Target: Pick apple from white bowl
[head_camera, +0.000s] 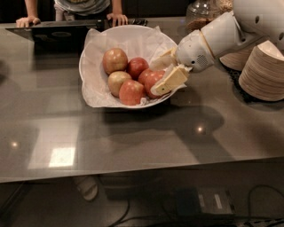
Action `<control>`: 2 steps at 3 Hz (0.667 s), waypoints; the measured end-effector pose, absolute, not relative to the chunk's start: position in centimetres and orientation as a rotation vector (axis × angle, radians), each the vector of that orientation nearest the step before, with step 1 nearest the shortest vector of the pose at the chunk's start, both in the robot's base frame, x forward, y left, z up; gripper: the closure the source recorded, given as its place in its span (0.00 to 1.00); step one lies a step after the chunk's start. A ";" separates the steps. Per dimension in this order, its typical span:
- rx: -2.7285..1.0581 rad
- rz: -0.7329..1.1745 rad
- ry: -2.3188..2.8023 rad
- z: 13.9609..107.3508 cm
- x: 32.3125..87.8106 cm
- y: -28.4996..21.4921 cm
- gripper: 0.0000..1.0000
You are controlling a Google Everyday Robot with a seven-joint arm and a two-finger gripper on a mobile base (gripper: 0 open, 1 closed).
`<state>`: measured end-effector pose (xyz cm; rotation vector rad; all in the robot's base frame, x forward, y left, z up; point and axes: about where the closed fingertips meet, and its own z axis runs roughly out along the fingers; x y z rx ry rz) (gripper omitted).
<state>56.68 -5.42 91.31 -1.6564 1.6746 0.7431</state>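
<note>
The white bowl (91, 66), lined with crinkled white paper, stands at the back middle of the grey table and holds several apples. The evenly red apple (151, 80) lies at the bowl's right side. My gripper (159, 79) reaches in from the right over the rim. Its cream fingers (172, 78) are spread about an apple's width apart, one in front of the red apple and one behind it. The apple rests among the others in the bowl. Paler blushed apples (115, 60) lie to its left.
Stacks of beige plates (264, 68) stand at the right, close to my arm. A person's hands (116, 17) and a dark laptop (57, 32) are at the far edge behind the bowl. A glass jar (202, 12) stands at the back right.
</note>
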 end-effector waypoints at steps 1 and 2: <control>-1.631 0.769 1.694 90.2 56.6 -5.7 0.39; -1.610 0.786 1.705 89.8 56.4 -5.9 0.52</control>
